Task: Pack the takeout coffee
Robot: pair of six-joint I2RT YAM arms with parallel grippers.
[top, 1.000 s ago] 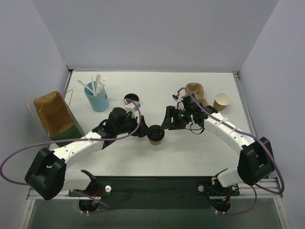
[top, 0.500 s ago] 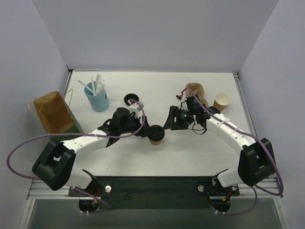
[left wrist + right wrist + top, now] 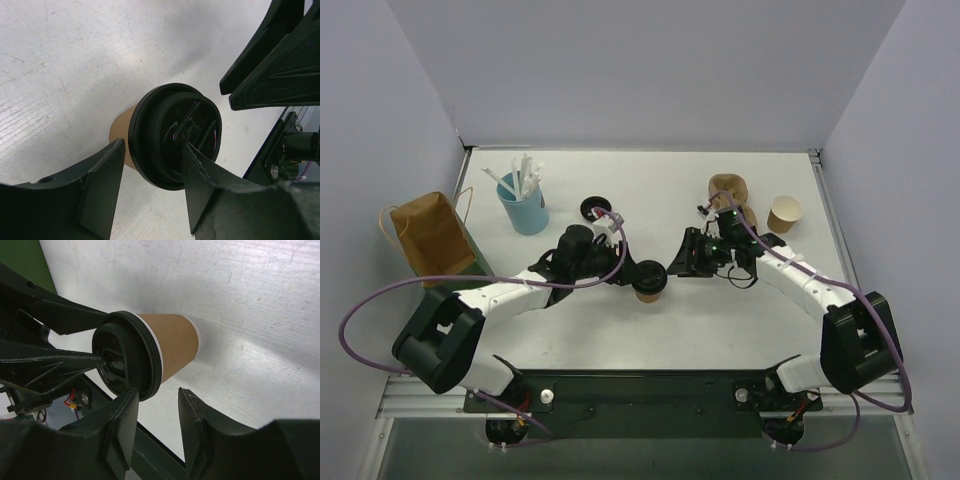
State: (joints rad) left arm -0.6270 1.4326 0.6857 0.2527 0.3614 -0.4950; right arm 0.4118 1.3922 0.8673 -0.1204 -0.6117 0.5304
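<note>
The takeout coffee (image 3: 172, 347) is standing upright on the bench (image 3: 720, 330), near its middle, between the two arms, and it is wearing its black lid (image 3: 175, 135). The left pincer (image 3: 152, 147) is spread, with one finger over the top of the lid, the other just outside its rim and a thin gap showing on one side. The right pincer (image 3: 157, 395) is also spread and pinching nothing; its tips are hovering just beside the lid's rim.

A high rear camera overlooks the table (image 3: 720, 330); both wrist cameras closely face the takeout coffee (image 3: 175, 135).
</note>
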